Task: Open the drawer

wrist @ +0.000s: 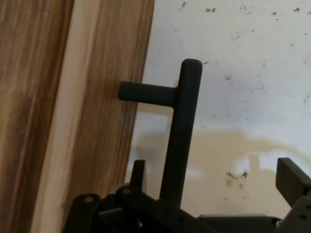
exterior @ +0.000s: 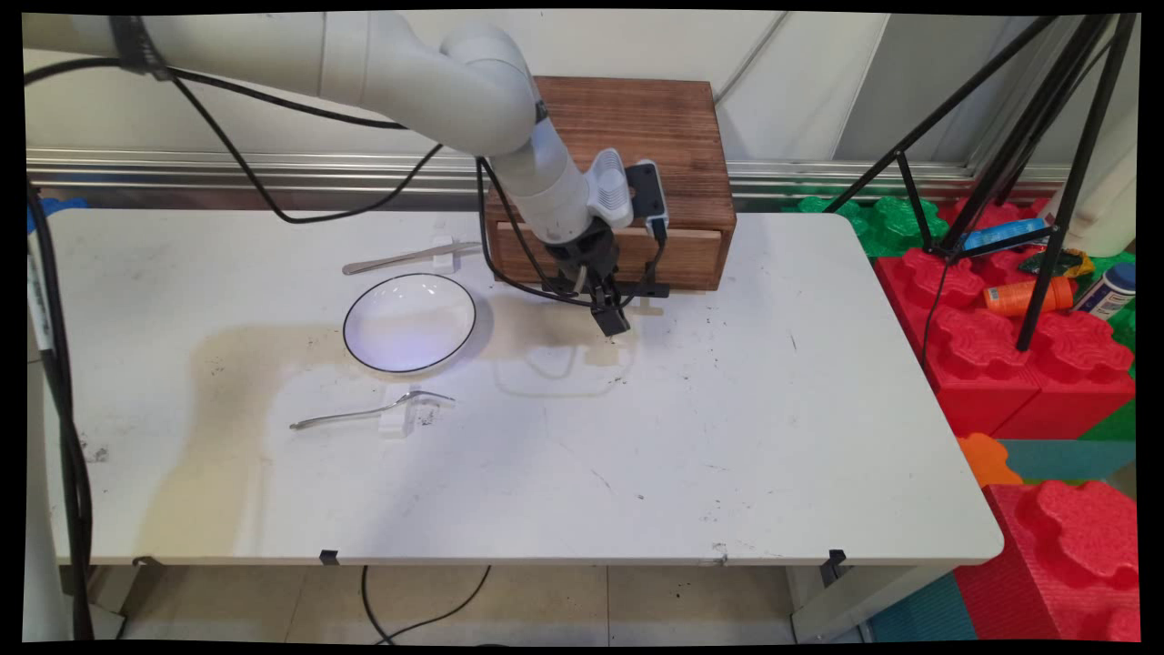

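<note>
A brown wooden box (exterior: 637,146) stands at the back of the white table (exterior: 727,437), with a drawer front (exterior: 691,256) facing the near side. A black T-shaped handle (exterior: 647,291) sticks out of the drawer. My black gripper (exterior: 611,317) hangs low in front of the drawer, right at that handle. In the hand view the handle bar (wrist: 182,136) runs up between my fingers, close to the left fingertip (wrist: 138,170) and well apart from the right one (wrist: 291,179). The gripper (wrist: 214,174) is open around the bar, and the drawer front (wrist: 104,97) looks closed.
A white plate with a black rim (exterior: 409,322) lies left of the gripper. A metal utensil (exterior: 409,258) rests behind it and a fork (exterior: 368,414) in front, each on a small white holder. Black tripod legs (exterior: 1046,227) and red foam blocks (exterior: 1028,364) stand beyond the table's right edge.
</note>
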`<state>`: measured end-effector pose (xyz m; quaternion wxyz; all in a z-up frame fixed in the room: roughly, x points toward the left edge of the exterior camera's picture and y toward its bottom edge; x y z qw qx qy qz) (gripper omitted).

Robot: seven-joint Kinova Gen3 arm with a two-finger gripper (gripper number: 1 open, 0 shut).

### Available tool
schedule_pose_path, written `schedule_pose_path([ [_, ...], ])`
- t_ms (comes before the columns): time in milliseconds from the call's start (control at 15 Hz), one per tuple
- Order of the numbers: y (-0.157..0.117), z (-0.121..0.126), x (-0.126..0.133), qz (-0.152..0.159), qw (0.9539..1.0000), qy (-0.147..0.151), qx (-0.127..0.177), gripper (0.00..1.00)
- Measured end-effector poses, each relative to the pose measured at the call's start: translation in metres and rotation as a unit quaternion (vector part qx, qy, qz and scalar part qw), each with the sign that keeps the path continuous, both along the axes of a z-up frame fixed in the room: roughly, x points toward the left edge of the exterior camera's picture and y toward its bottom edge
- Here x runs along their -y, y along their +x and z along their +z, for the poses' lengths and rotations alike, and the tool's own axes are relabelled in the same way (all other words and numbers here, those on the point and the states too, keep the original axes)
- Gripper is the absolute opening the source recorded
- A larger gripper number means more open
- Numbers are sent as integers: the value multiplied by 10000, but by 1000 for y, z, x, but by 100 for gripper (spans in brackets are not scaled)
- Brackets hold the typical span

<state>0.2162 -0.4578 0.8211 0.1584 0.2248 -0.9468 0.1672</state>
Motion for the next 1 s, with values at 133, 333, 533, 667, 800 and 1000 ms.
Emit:
schedule_pose_path([
  [133,-2,-5,3,-23,10000,41,18,100],
  [333,-4,-12,5,-54,9999,100,51,100],
  [533,-5,-15,3,-83,9998,164,88,100],
  [667,-6,-16,-2,-106,9997,203,111,100],
  [800,-7,-17,-9,-140,9995,250,131,100],
  [1000,-7,-17,-19,-189,9992,312,154,100],
])
